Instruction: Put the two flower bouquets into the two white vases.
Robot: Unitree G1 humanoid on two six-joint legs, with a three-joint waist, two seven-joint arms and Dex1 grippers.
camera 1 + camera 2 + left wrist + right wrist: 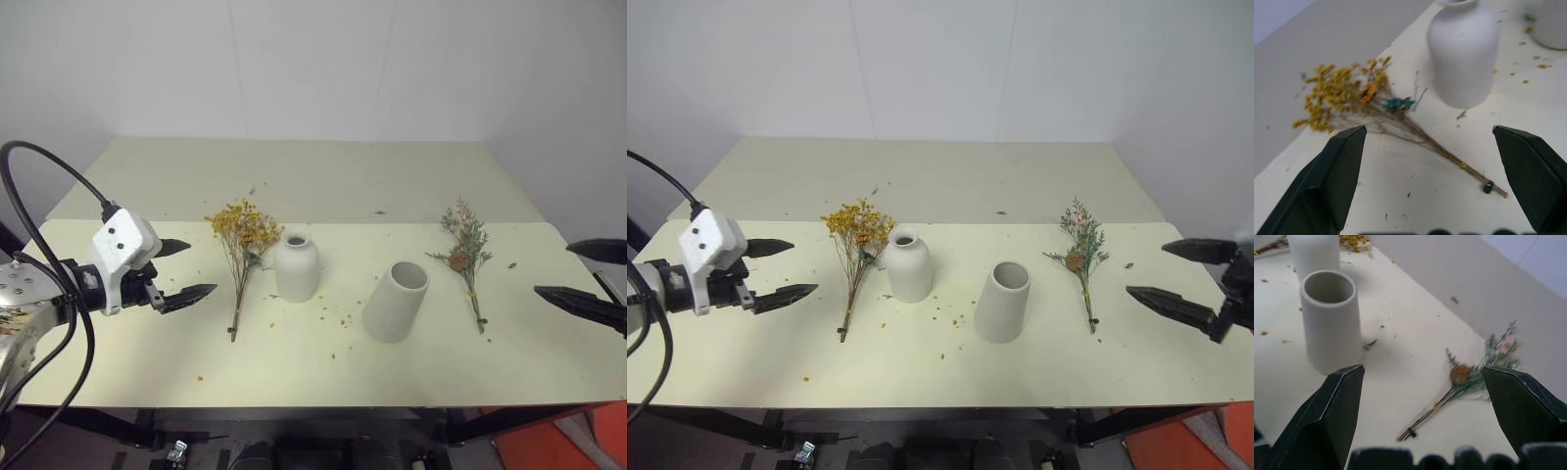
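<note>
The yellow-orange bouquet lies flat on the table, just left of the bottle-shaped white vase. The wide-mouthed cylinder vase stands upright to the right of it. The grey-green bouquet with a brown cone lies flat further right. My left gripper hovers open to the left of the yellow bouquet, empty. My right gripper hovers open to the right of the green bouquet, empty. In the left wrist view the yellow bouquet lies between the spread fingers' line of sight; in the right wrist view the green bouquet does.
The cream table has small yellow petal crumbs scattered around the vases. A white wall stands behind the table. A black cable loops over my left arm.
</note>
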